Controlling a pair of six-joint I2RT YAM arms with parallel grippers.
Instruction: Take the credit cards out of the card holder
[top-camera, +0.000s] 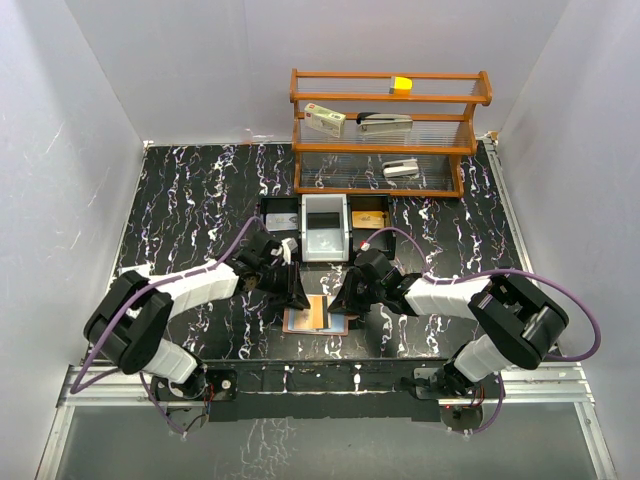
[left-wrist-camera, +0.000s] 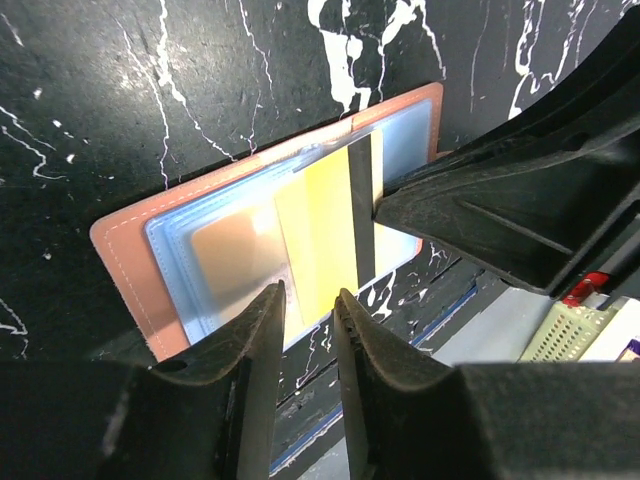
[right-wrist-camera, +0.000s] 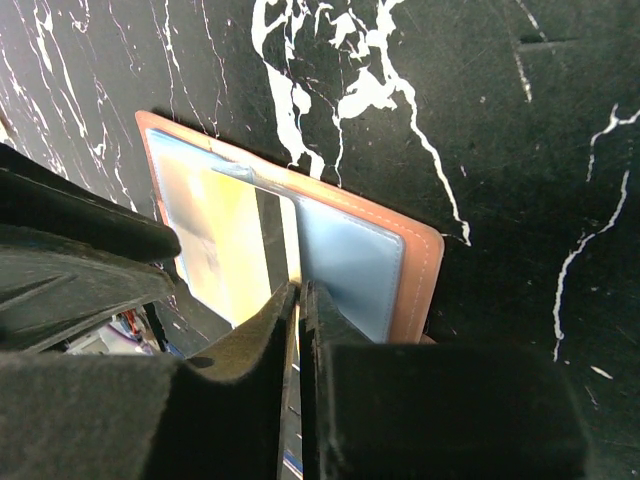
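The card holder (top-camera: 318, 319) lies open near the table's front edge, salmon outside (left-wrist-camera: 125, 255) and pale blue inside (right-wrist-camera: 350, 265). A yellow credit card with a black stripe (left-wrist-camera: 325, 230) (right-wrist-camera: 235, 240) lies half out across its middle. A tan card (left-wrist-camera: 235, 255) sits in the pocket beside it. My right gripper (top-camera: 338, 300) (right-wrist-camera: 302, 287) is shut on the yellow card's edge, with a thin pale sliver between its fingers (left-wrist-camera: 385, 205). My left gripper (top-camera: 298, 298) (left-wrist-camera: 308, 292) hovers over the holder's far edge, its jaws slightly apart with nothing between them.
Behind the holder stand a white tray (top-camera: 325, 228) and black trays (top-camera: 280, 215) on either side, the right one (top-camera: 384, 205) holding something tan. A wooden shelf (top-camera: 390, 148) with a stapler and small boxes is at the back. The table's front edge is just below the holder.
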